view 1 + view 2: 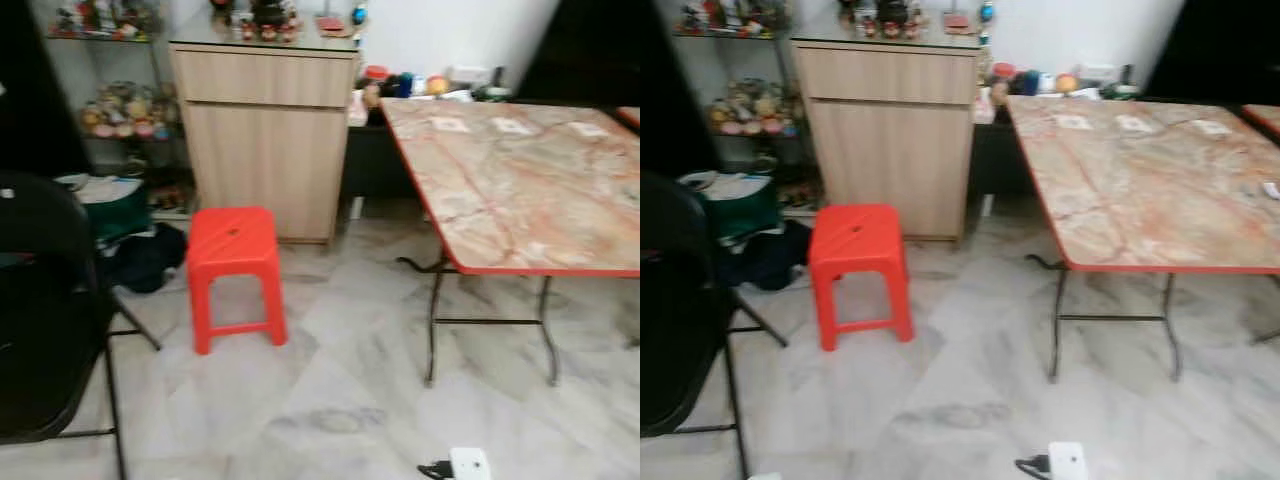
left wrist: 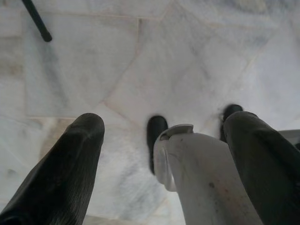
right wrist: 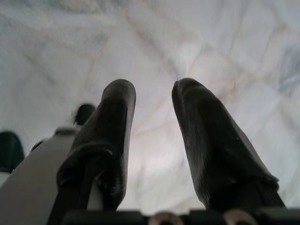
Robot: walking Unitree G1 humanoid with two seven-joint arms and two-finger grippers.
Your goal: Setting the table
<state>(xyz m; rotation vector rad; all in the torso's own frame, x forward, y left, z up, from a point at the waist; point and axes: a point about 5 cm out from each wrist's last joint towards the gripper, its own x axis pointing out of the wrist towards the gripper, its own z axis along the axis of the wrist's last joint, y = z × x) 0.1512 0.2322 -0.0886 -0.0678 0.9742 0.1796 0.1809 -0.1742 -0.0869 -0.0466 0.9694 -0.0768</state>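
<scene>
- Black folding chair [image 1: 40, 310] near left; red stool [image 1: 233, 270] on the marble floor [image 1: 340, 400]; wooden cabinet [image 1: 265, 140] far behind it.
- Folding table [image 1: 520, 190], marble-look top with red edge, sits right; three small pale items [image 1: 510, 126] lie along its far side, too blurred to identify.
- Left gripper [image 2: 164, 140] hangs over the floor, fingers spread, pinching nothing; the pale shape between them looks like the robot's own leg.
- Right gripper [image 3: 152, 122] also hangs low, fingers apart, empty.
- Step judged: approach, nothing carried yet.
- Next: walk right toward the table, find tableware to fetch.
</scene>
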